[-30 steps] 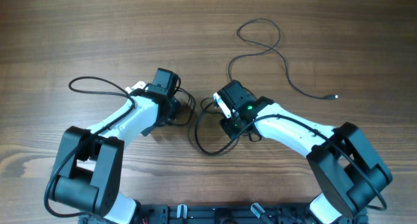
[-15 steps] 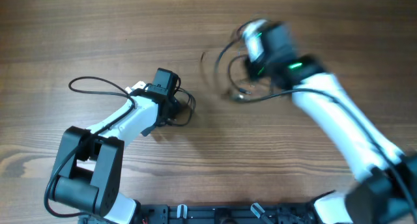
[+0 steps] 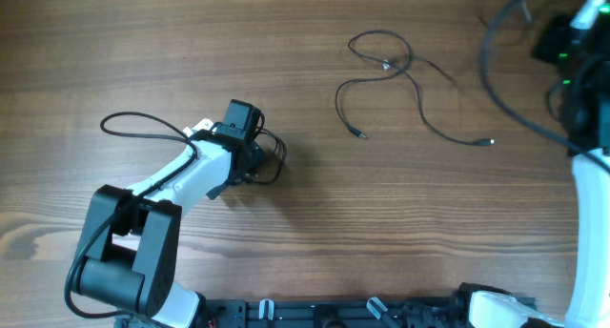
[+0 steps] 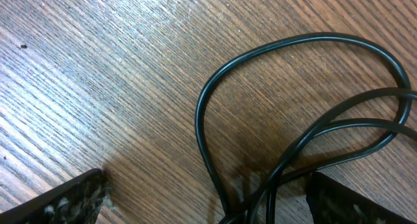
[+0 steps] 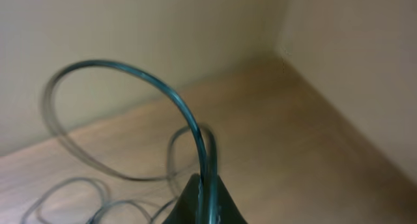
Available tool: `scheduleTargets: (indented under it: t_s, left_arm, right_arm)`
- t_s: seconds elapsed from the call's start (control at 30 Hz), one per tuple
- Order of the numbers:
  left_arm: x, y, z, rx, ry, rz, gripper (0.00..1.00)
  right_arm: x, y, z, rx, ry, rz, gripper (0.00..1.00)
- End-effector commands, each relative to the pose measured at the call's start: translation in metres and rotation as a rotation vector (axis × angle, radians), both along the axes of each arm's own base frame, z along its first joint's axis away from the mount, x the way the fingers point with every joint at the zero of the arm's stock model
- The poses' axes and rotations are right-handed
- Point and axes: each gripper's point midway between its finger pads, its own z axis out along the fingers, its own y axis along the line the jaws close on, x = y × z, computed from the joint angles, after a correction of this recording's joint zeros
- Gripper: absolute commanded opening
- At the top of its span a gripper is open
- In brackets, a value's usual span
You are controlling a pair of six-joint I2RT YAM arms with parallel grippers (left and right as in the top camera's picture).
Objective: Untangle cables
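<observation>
My left gripper (image 3: 259,154) is open and low over the table, fingers wide apart in the left wrist view (image 4: 208,188). A cable (image 4: 202,120) lies in loops between them and shows beside the gripper from overhead (image 3: 276,156). My right gripper (image 3: 558,37) is raised at the far right and is shut on a second cable (image 5: 189,120), whose loop hangs blurred (image 3: 488,56). A third cable (image 3: 412,75) lies loose on the table's middle with both plug ends free.
A thin black loop (image 3: 129,118) lies left of the left arm and runs over it. The wooden table (image 3: 315,252) fills the view. A wall corner (image 5: 280,42) shows behind the right gripper.
My right arm has swung from the table's middle up to the far right, carrying one cable off. Another cable stayed behind, spread out. The left arm has not moved.
</observation>
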Motion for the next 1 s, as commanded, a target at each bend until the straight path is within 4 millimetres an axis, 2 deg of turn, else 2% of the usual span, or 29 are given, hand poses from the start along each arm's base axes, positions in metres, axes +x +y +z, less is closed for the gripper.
scheduleTargets:
  t_s: [0.0,0.1,0.2,0.33,0.4,0.47,0.57,0.63,0.73,0.87,0.97]
  left_arm:
    - [-0.022,-0.004,-0.028,-0.049,0.097,0.000,1.00]
    - [-0.022,-0.004,-0.028,-0.049,0.097,0.000,1.00]
    - [-0.022,-0.004,-0.028,-0.049,0.098,0.000,1.00]
    - [-0.021,-0.004,-0.027,-0.050,0.096,0.000,1.00]
    - [-0.021,-0.005,-0.028,-0.054,0.094,0.000,1.00]
    - [-0.021,-0.008,-0.028,-0.070,0.095,-0.002,1.00]
    - [-0.021,-0.010,-0.028,-0.080,0.099,-0.006,1.00]
    - [-0.022,-0.010,-0.028,-0.079,0.099,-0.007,1.00]
    - [-0.022,-0.010,-0.028,-0.079,0.100,-0.007,1.00]
    - [-0.020,-0.011,-0.028,-0.081,0.092,-0.007,1.00]
    - [-0.013,-0.013,-0.027,-0.090,0.066,-0.009,1.00]
  right_arm:
    - [-0.007,-0.027,-0.039,0.129,0.080,-0.143,0.04]
    - [-0.008,-0.028,-0.057,0.183,0.121,-0.181,0.04]
    - [0.006,-0.025,-0.054,0.219,0.067,-0.161,0.04]
    - [0.027,0.017,-0.049,0.323,0.036,0.093,0.04]
    - [0.036,0.042,-0.057,0.368,0.062,0.246,0.04]
    - [0.043,0.067,-0.075,0.341,0.124,0.440,0.04]
    - [0.053,0.078,-0.121,0.312,0.238,0.518,0.04]
    - [0.062,0.078,-0.156,0.305,0.319,0.521,0.04]
    - [0.077,0.068,-0.196,0.300,0.376,0.486,0.04]
    - [0.082,0.070,-0.228,0.325,0.430,0.486,0.04]
    - [0.082,0.078,-0.252,0.342,0.480,0.495,0.04]
